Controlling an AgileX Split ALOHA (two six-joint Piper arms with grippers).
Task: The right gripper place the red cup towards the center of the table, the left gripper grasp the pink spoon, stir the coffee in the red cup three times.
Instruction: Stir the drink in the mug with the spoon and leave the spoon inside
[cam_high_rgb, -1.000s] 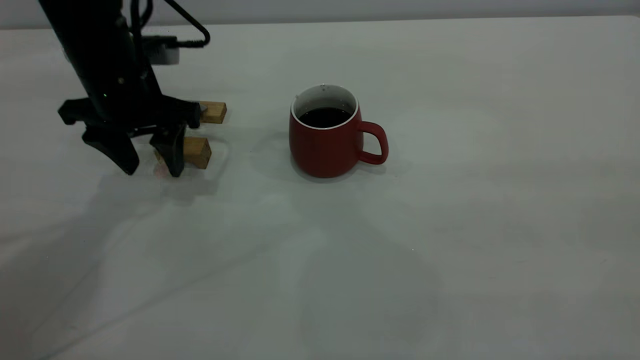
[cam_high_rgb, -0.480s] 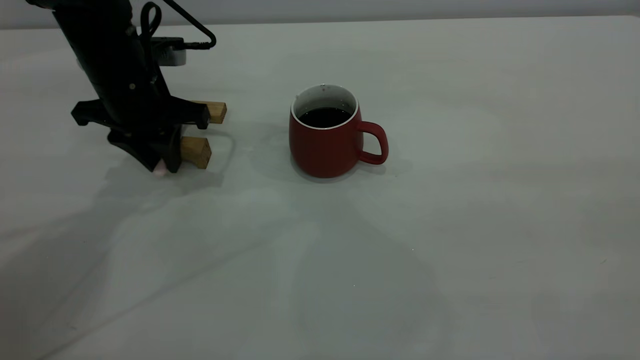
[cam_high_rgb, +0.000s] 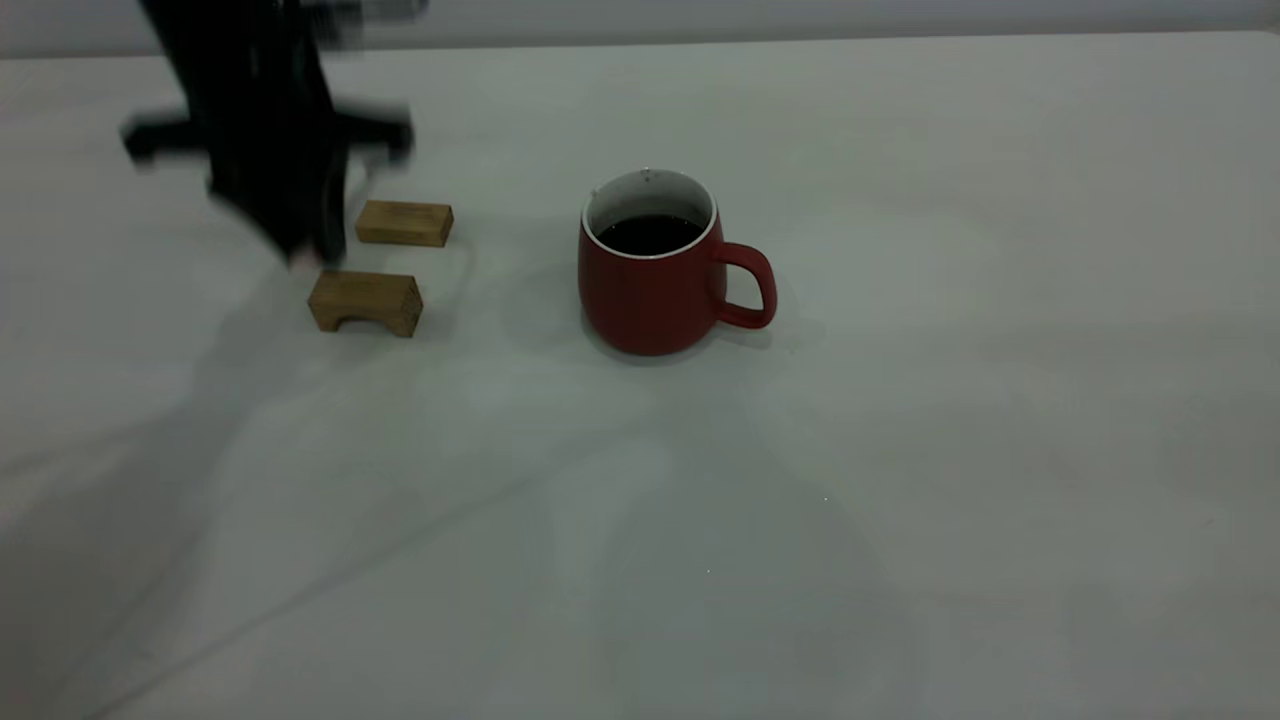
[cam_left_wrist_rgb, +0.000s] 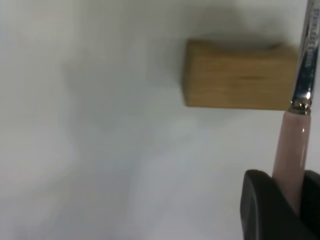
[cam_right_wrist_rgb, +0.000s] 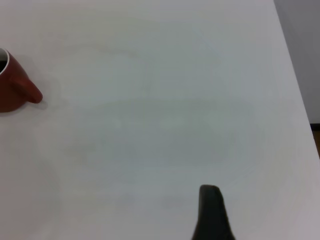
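Note:
The red cup (cam_high_rgb: 650, 285) stands upright near the middle of the table (cam_high_rgb: 900, 450), handle pointing right, with dark coffee (cam_high_rgb: 650, 234) inside. At the far left my left gripper (cam_high_rgb: 305, 250) hangs blurred above the table, shut on the pink spoon (cam_left_wrist_rgb: 292, 145). The left wrist view shows the pink handle pinched between the black fingers (cam_left_wrist_rgb: 260, 210), with the metal neck sticking out past them. My right gripper (cam_right_wrist_rgb: 272, 205) is out of the exterior view. Its wrist view shows one black finger (cam_right_wrist_rgb: 212, 215) standing wide over bare table, far from the red cup (cam_right_wrist_rgb: 12, 87).
Two small wooden blocks lie left of the cup, one nearer (cam_high_rgb: 366, 301) and one farther back (cam_high_rgb: 404, 222). A wooden block (cam_left_wrist_rgb: 235, 75) sits below the held spoon in the left wrist view. The table's edge (cam_right_wrist_rgb: 295, 75) runs along one side of the right wrist view.
My left gripper shut on the pink spoon's handle, then rose off the wooden blocks with it. Both blocks are uncovered. The cup has not moved.

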